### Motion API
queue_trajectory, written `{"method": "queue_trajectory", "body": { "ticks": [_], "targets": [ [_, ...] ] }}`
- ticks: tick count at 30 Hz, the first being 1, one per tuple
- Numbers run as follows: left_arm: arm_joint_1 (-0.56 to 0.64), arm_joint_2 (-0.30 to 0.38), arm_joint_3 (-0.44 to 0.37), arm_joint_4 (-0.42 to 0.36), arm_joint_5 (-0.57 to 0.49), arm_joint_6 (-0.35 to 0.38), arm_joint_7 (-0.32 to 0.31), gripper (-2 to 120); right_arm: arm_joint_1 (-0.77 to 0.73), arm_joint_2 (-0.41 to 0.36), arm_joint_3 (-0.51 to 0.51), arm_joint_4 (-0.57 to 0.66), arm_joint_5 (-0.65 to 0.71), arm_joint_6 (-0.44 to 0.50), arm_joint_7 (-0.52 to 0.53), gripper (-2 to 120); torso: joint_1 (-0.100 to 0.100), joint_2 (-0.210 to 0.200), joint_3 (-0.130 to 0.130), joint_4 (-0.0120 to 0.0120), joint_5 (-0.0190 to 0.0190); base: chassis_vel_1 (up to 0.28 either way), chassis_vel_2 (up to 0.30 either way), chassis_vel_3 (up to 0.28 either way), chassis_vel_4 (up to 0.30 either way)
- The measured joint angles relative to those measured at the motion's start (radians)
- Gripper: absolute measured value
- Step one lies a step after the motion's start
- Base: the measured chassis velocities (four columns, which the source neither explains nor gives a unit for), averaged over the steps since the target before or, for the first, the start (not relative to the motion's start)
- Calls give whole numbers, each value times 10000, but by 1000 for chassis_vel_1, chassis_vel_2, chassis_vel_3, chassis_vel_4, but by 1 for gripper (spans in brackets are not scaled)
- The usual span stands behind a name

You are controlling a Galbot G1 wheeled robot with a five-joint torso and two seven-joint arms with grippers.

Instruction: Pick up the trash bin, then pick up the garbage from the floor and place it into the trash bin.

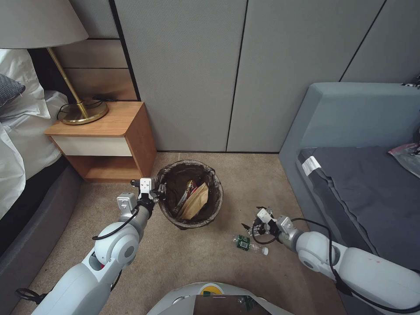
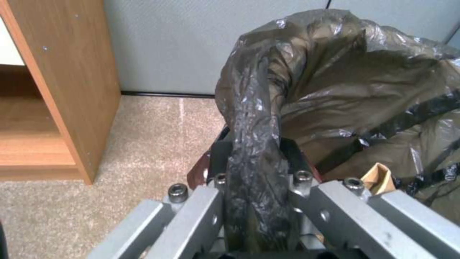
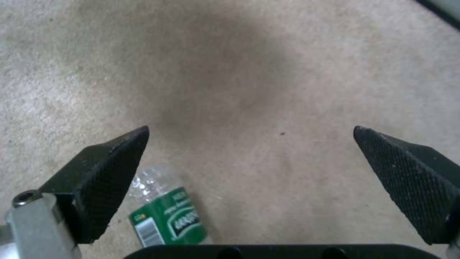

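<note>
Green-labelled bottle [image 3: 165, 212] lies beside one of the right gripper's [image 3: 251, 158] spread fingers [image 3: 103, 180].

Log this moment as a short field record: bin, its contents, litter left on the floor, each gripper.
trash bin: on the carpet beside the nightstand, dark bag over its rim
in bin: brown paper bag, snack wrappers
on floor: green-labelled clear bottle
left gripper: shut on the bin's bagged rim
right gripper: open, low over carpet beside the bottle
</note>
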Motion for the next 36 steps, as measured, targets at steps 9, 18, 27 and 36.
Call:
{"method": "queue_trajectory", "body": {
  "ticks": [9, 18, 27, 36],
  "targets": [
    [-121, -81, 11, 90, 20, -8, 11, 5, 1038, 1108, -1664, -1232, -335, 225, -182, 100, 0, 0, 0, 0, 0, 0, 0, 0, 0],
    [-116, -102, -52, 93, 21, -8, 10, 5, 865, 1884, -2072, -2016, -784, 328, -213, 100, 0, 0, 0, -1, 0, 0, 0, 0, 0],
    [-86, -208, -58, 46, 66, -8, -2, 5, 525, 2730, -2185, -3344, -1397, 732, -439, 100, 0, 0, 0, 0, 0, 0, 0, 0, 0],
    [-52, -197, -74, 16, 78, -3, -14, 5, 568, 3513, -2342, -4428, -1640, 1008, -473, 100, 0, 0, 0, 0, 1, 0, 0, 0, 0]
  ]
}}
